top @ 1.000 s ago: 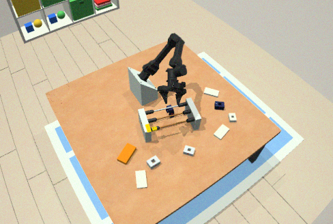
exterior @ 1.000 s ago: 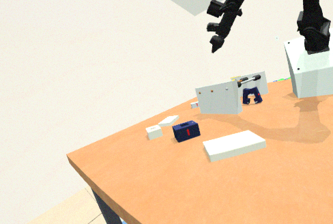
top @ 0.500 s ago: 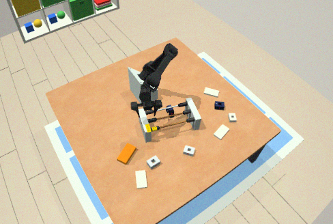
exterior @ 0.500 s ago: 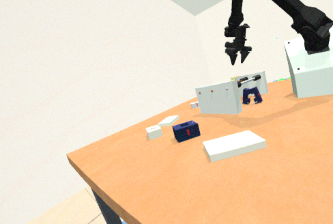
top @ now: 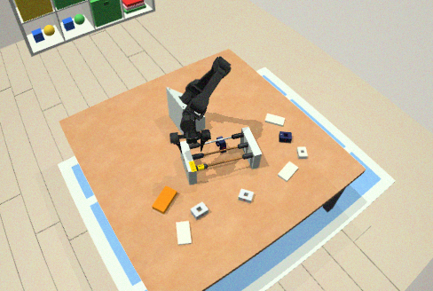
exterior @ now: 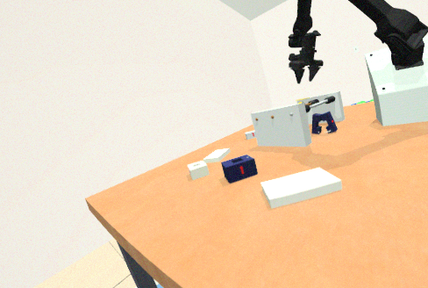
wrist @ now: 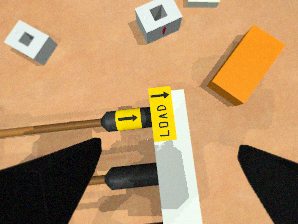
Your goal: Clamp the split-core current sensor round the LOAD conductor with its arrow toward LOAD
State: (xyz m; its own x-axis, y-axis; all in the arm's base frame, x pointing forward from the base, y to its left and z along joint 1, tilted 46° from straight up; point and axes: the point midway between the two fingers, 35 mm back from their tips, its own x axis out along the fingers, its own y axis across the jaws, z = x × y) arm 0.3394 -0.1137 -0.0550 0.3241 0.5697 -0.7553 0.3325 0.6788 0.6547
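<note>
The open dark blue sensor (top: 221, 144) (exterior: 324, 118) stands on the table, jaws down, by the rack's silver rod; a red mark shows on it in the exterior view. It is not in the wrist view. The LOAD conductor (top: 226, 161) (wrist: 55, 127) is the copper rod with a yellow arrow sleeve (wrist: 128, 119), farthest from the arm's base. The yellow LOAD marker (top: 192, 167) (wrist: 164, 127) sits on one end plate, its arrow pointing right in the wrist view. My gripper (top: 191, 148) (exterior: 305, 81) (wrist: 169, 147) is open and empty, above that end plate.
The rack's other end plate (top: 251, 148) (exterior: 281, 126) is opposite. A closed dark blue block (top: 285, 137) (exterior: 239, 169), white blocks (top: 199, 209) (top: 246, 195) (top: 302, 152), flat white slabs (top: 184, 232) (top: 288, 170) (top: 275, 120) and an orange block (top: 164, 200) (wrist: 247, 65) lie around the rack.
</note>
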